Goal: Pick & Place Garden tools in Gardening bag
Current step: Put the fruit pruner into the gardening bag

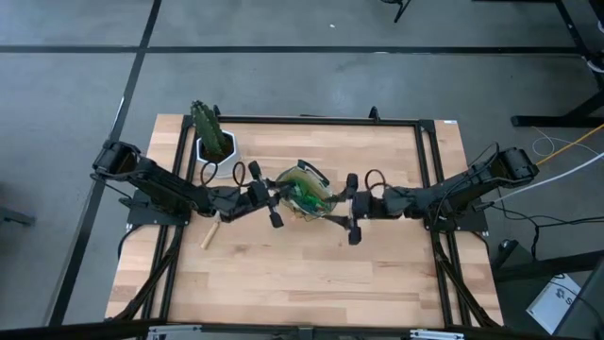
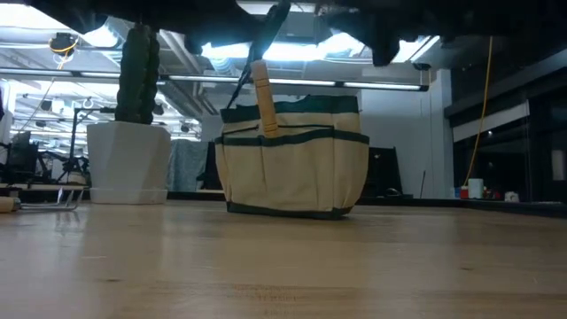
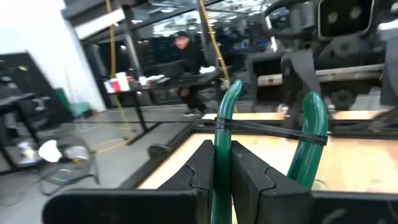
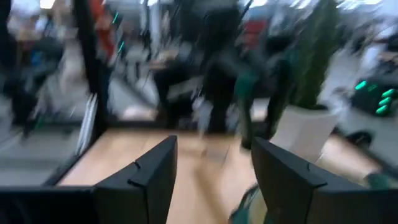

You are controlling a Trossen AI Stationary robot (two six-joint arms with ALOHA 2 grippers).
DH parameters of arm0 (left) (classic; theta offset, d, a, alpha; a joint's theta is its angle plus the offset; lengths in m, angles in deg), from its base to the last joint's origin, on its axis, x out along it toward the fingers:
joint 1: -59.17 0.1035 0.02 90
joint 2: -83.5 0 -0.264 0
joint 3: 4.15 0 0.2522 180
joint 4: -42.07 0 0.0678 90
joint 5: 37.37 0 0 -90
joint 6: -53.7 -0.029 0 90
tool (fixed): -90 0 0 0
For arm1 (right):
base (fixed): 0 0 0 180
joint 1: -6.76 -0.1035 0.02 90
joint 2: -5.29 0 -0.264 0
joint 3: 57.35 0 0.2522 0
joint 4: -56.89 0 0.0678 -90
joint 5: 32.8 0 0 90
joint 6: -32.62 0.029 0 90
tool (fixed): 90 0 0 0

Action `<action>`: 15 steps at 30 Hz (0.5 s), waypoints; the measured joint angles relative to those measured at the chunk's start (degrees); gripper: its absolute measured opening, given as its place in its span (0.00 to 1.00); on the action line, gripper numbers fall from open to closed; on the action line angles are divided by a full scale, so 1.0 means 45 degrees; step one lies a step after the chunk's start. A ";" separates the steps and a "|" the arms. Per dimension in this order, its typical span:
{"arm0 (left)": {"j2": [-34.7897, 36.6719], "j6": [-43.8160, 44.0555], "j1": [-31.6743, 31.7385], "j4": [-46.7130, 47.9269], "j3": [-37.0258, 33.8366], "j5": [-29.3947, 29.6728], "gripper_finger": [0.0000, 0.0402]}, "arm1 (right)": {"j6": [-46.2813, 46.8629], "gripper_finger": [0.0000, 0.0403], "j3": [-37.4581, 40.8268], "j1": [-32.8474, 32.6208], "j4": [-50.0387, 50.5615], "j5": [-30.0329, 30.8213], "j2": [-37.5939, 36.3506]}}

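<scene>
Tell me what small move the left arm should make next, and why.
Probably lower the green-handled shears into the gardening bag and only then open. The left gripper is clamped on one handle at the bag's left edge, a wooden handle already stands inside, and the right gripper moves fast, part open, on the far side.

tan gardening bag (image 2: 294,168) upright mid-table, wooden-handled tool (image 2: 262,97) in it, green-handled tool (image 3: 231,134) gripped

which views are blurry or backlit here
Right wrist view: heavy motion blur, the room smeared, only the open right gripper reads. Left wrist view: background soft, the left gripper and the green handle it clamps sharp. Low view: backlit by ceiling lights, the bag dim. High view: even and clear.
</scene>
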 joint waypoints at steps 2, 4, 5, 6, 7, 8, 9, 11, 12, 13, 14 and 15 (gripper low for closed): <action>0.0048 -0.0314 0.0022 -0.0045 0.0056 0.0371 0.06 | -0.0412 0.51 -0.0278 0.0055 -0.0227 0.0477 0.0000; 0.0048 -0.0655 0.0029 -0.0013 0.0266 0.0697 0.06 | -0.0897 0.51 -0.0836 0.0134 -0.0123 0.0763 0.0112; 0.0048 -0.0897 0.0029 -0.0021 0.0394 0.0743 0.06 | -0.0988 0.51 -0.1264 0.0188 -0.0005 0.0808 0.0301; 0.0048 -0.1160 0.0029 -0.0013 0.0537 0.0742 0.06 | -0.1013 0.51 -0.1660 0.0239 0.0369 0.0892 0.0477; 0.0048 -0.1397 0.0024 -0.0012 0.0656 0.0743 0.06 | -0.1028 0.51 -0.2110 0.0285 0.0948 0.1021 0.0679; 0.0048 -0.1586 0.0004 -0.0015 0.0761 0.0743 0.06 | -0.1030 0.51 -0.2631 0.0339 0.1628 0.1109 0.0919; 0.0048 -0.1778 -0.0031 -0.0005 0.0845 0.0785 0.06 | -0.1028 0.51 -0.3142 0.0396 0.2352 0.1191 0.1126; 0.0048 -0.2259 -0.0128 0.0002 0.1023 0.0992 0.06 | -0.1025 0.51 -0.4033 0.0452 0.3800 0.1499 0.1407; 0.0048 -0.2495 -0.0197 -0.0013 0.1094 0.1060 0.06 | -0.1027 0.51 -0.4434 0.0484 0.4284 0.1525 0.1561; 0.0048 -0.2705 -0.0266 -0.0010 0.1136 0.1092 0.06 | -0.1022 0.51 -0.4752 0.0513 0.4586 0.1521 0.1682; 0.0048 -0.2815 -0.0317 0.0006 0.1172 0.1088 0.06 | -0.1003 0.51 -0.4981 0.0552 0.4764 0.1521 0.1764; 0.0043 -0.2886 -0.0378 0.0006 0.1197 0.1081 0.06 | -0.0959 0.51 -0.5159 0.0571 0.4736 0.1521 0.1871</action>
